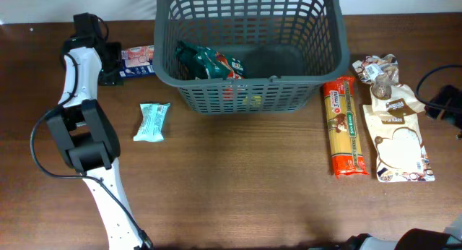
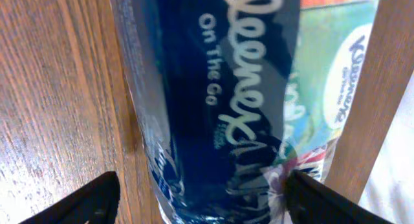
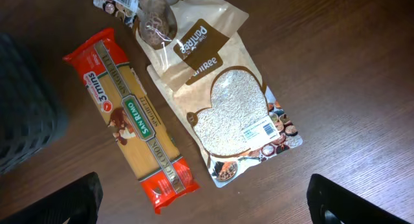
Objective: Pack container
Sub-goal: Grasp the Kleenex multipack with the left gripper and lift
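Where the container (image 1: 249, 48) stands: far middle of the table (image 1: 238, 192), upright, mouth up.
Packed so far: a green-and-red packet (image 1: 206, 62) lies inside the container, toward its left wall. Bits of red and yellow show through the near slats, too small to name.
Left of the container: a dark blue tissue pack (image 2: 213, 101) just beside it; a pale blue packet (image 1: 151, 122) nearer the front.
Right of the container: a spaghetti packet (image 1: 341, 127), a grain pouch (image 1: 398, 145) and a second pouch (image 1: 393, 102).
Left gripper (image 2: 200, 198): fingers spread astride the tissue pack, not clamped.
Right gripper (image 3: 204, 204): fingers wide apart, empty, over the goods right of the container.
Progress: judged early, with five items outside.
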`<state>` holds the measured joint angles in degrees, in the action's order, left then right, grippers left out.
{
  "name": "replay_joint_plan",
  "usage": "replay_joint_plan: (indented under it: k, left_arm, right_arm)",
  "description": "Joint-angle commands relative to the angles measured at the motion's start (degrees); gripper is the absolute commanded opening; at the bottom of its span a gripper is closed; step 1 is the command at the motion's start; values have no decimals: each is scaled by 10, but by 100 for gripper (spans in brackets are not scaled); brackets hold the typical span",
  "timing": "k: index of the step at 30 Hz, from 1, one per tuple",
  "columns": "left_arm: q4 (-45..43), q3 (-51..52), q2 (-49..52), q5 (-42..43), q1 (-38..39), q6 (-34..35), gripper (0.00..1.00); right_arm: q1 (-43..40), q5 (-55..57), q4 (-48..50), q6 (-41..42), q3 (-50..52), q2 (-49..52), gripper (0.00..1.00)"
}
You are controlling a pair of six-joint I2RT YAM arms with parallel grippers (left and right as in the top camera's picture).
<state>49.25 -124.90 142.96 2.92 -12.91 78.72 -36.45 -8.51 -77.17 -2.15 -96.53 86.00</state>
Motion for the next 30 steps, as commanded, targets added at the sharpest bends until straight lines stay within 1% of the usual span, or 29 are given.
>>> replay_joint_plan:
  k: [1,2,6,9,13,14,15,20,22,27,30]
  left_arm:
    - [9,22,55,-43,-10,1,83]
    - [9,22,57,-44,-10,1,86]
    - [9,22,68,-44,-11,1,87]
    - [11,22,80,-41,-12,1,81]
    - [11,22,89,-33,-12,1,57]
    - [11,22,90,-33,-12,1,53]
    - [10,22,90,-33,-12,1,47]
    - [8,22,90,-26,-12,0,12]
    - [8,22,90,-20,-12,-1,3]
    - [6,22,90,19,-13,-5,2]
    - [-15,16,90,64,-12,-47,2]
  right_arm:
    - [-3,-5,0,1,-3,-4,99]
    - [-3,-5,0,1,-3,-4,99]
    - [-3,-5,0,1,-3,-4,99]
    - [-3,-5,0,1,-3,-4,99]
    - [-3,-5,0,1,-3,-4,99]
    - [-3,-5,0,1,-3,-4,99]
    - [-3,-5,0,1,-3,-4,99]
    - [-3,-5,0,1,-3,-4,99]
    - [-3,-5,0,1,-3,-4,99]
    - [-3,-5,0,1,-3,-4,99]
    - [-3,-5,0,1,-3,-4,99]
